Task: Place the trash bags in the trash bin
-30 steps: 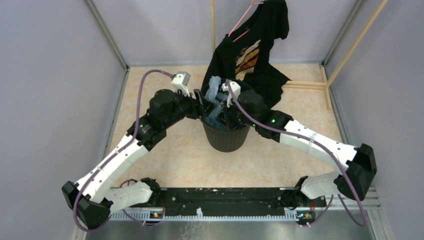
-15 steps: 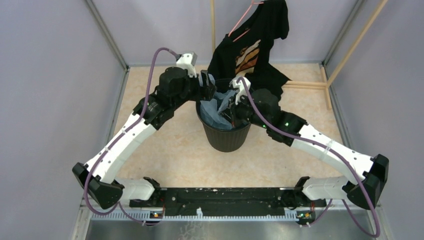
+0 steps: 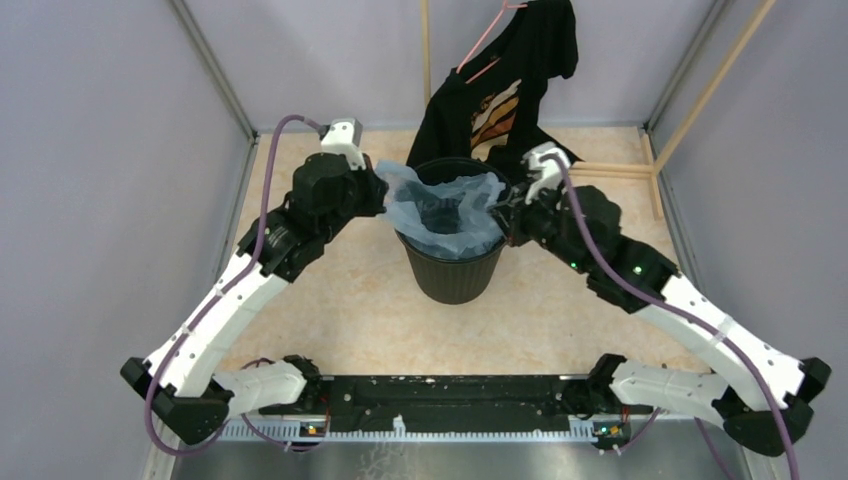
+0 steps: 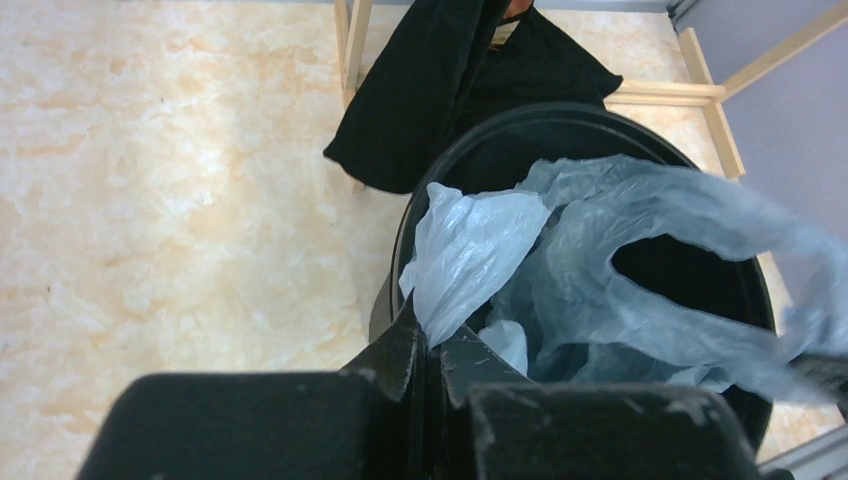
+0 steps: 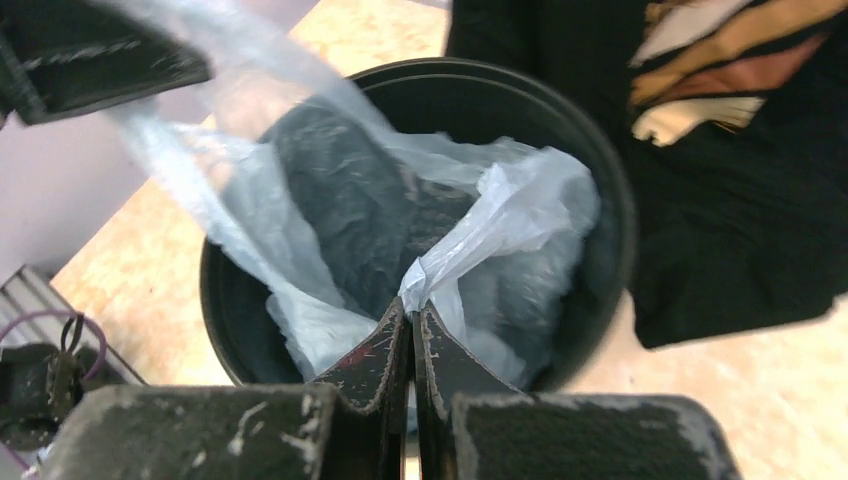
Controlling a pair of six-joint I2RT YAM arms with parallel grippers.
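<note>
The tabletop [image 3: 330,300] is pale beige, veined like marble, and shut in by grey walls [image 3: 100,200] on three sides. A round black bin [image 3: 452,275] stands upright on it, about in the middle. Just behind the bin, the lower edge of a hanging black T-shirt [image 3: 450,120] spreads out over the surface. At the far right, thin wooden rails [image 3: 610,170] lie flat on it, meeting the foot of a wooden post [image 3: 702,100]. A black base plate [image 3: 450,392] runs along the near edge.

left gripper [image 3: 377,190]: pulled leftward | right gripper [image 3: 507,207]: pulled rightward | trash bag [image 3: 440,212]: bunched → spread across trash bin [image 3: 452,277] mouth
</note>
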